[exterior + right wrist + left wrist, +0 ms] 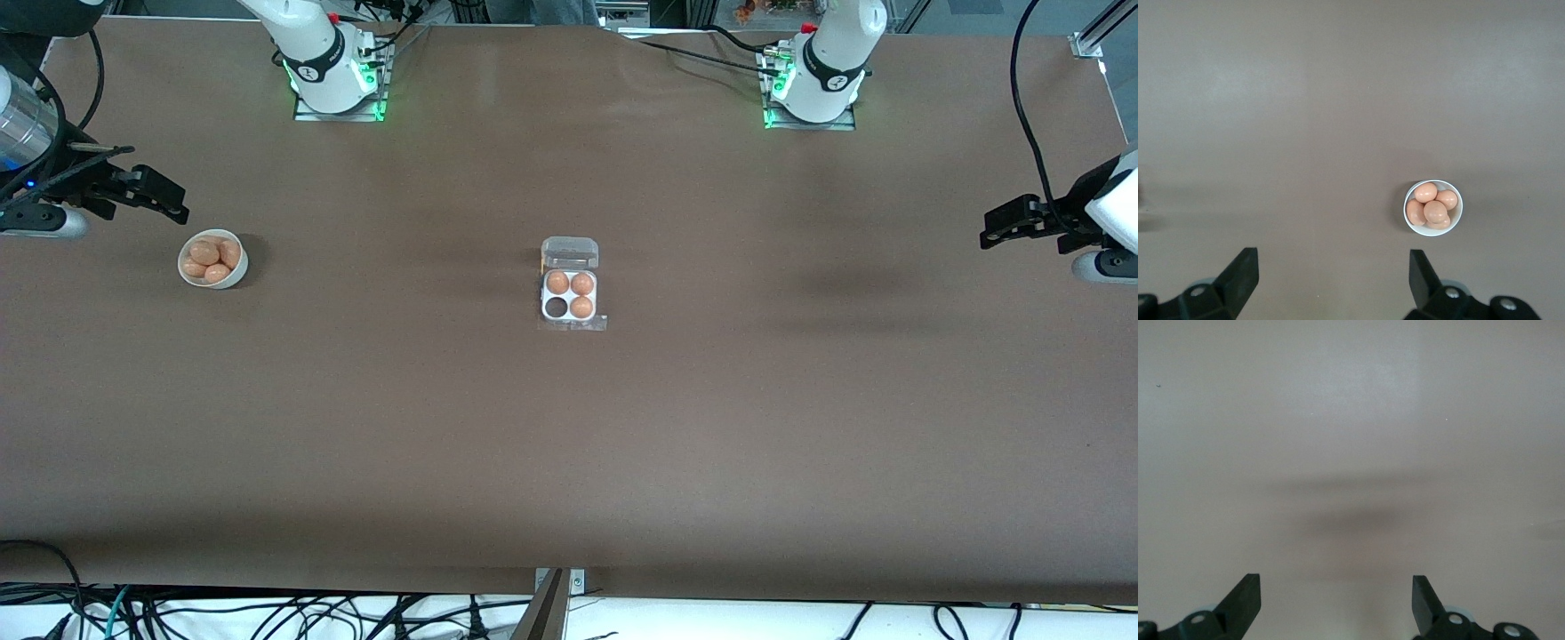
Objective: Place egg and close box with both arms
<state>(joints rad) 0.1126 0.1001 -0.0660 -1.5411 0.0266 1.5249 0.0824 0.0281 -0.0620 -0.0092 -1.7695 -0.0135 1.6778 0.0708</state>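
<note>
the eggs (211,259) wait heaped in a small white bowl (236,269) toward the right arm's end of the table, five showing in the right wrist view (1431,205), touching one another. any one of them will, i judge, be light, smooth and rounded, so it can roll or squirt out of a pinch; if real it is brittle as well. the best hold looks like a gentle grip across the narrow middle of the topmost egg, fingers coming straight down so its neighbours are not shoved against the rim.

the box (570,296) sits mid-table, well apart from the bowl, lid (570,252) swung open and lying on the side toward the arm bases. three cells hold eggs; the empty cell (556,308) is the one nearer the front camera, on the right arm's side. the clear plastic looks thin and springy, so the tray may slide or the lid flex when pushed; one arm steadying it while the other folds the lid seems wise.

the right gripper (164,197) hangs in the air beside the bowl, fingers spread wide and empty (1331,280). the left gripper (1003,227) waits over bare table at the left arm's end, also spread open with nothing between its fingers (1336,600).
</note>
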